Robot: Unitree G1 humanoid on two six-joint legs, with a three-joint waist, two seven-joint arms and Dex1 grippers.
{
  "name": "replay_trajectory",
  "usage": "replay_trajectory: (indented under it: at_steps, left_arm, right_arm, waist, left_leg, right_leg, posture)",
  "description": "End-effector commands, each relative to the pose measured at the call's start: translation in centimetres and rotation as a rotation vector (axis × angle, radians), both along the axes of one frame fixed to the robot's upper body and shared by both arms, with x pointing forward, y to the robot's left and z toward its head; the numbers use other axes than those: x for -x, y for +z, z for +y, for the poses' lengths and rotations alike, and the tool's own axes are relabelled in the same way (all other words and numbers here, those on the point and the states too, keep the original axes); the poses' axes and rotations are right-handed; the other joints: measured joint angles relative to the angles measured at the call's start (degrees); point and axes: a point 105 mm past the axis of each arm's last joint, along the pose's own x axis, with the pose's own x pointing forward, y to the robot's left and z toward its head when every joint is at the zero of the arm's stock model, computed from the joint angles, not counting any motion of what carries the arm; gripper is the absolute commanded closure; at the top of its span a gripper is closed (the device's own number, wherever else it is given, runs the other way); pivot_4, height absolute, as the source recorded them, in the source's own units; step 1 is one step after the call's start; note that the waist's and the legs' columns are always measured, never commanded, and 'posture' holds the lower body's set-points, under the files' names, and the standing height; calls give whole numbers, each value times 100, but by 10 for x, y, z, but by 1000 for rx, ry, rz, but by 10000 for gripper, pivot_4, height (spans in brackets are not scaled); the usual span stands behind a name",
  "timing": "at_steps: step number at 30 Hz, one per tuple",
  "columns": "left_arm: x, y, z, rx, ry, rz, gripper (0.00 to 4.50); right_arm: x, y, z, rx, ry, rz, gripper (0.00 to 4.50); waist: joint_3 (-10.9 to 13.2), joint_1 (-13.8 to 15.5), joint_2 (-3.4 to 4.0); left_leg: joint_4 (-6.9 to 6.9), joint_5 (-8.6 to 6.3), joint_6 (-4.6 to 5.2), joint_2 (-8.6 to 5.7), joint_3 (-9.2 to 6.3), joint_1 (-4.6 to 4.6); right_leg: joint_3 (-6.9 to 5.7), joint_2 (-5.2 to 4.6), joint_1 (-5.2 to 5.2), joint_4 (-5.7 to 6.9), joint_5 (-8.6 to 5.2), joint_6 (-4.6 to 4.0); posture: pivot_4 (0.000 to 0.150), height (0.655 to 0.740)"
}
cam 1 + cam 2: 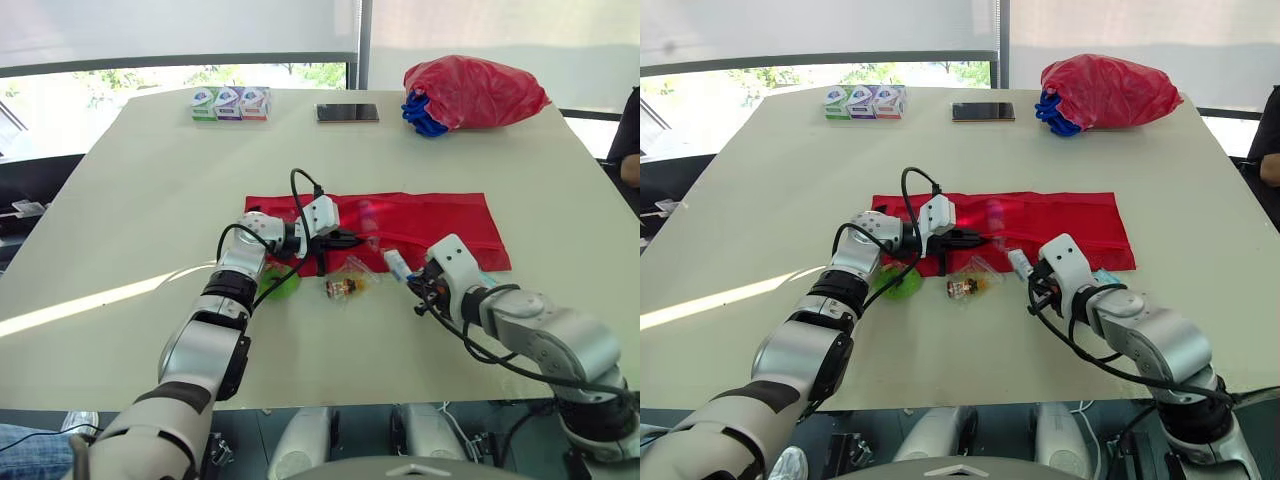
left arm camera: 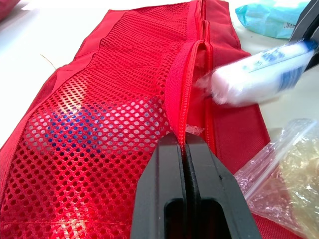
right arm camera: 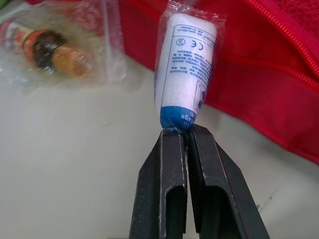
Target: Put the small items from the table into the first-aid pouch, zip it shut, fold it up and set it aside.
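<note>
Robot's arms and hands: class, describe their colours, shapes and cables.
The left arm and right arm have silver-grey rounded shells with black joints and white wrist blocks. Loose black cables loop beside them. The left hand and right hand each have two flat black fingers.

Left claw [image 1: 352,240] on red pouch [image 1: 440,225] edge; right claw [image 1: 411,279] holding white roll [image 1: 396,265] beside it.

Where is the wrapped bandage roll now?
In the eye views the bandage roll is in the right pincer, just in front of the red pouch, right of the bagged bottle.
</note>
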Motion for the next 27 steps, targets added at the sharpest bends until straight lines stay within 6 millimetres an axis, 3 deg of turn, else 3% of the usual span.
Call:
replay_trajectory:
  at_steps: [1,8,18,27]
  left_arm:
    - [2,9,-8,15,-46,-40,45000]
    - [4,8,-11,12,-59,-41,45000]
    - [4,14,-18,15,-80,-57,45000]
    - [6,12,-22,22,-94,-57,45000]
  right_arm:
    - [-12,11,3,1,-29,-49,44115]
    - [-35,16,8,11,-104,-90,44115]
    - [-56,23,49,-5,-2,-148,44115]
    - [-81,27,60,-44,-79,-218,44115]
  waist:
    - [0,-3,0]
    - [0,-9,1]
    - [-2,-32,2]
    - [-3,-30,3]
  left_leg:
    - [0,1,-1,0,0,-1]
    - [-1,6,-11,-1,4,-2]
    - [0,8,-13,-2,14,-8]
    - [-1,9,-14,-2,14,-11]
  right_leg:
    - [0,0,-2,1,0,0]
    - [4,0,-7,5,0,0]
    - [12,0,-25,17,0,-1]
    - [10,-1,-32,19,1,-2]
  posture:
    - [1500,7400]
    - [1500,7400]
    - [1500,7400]
    - [1500,7400]
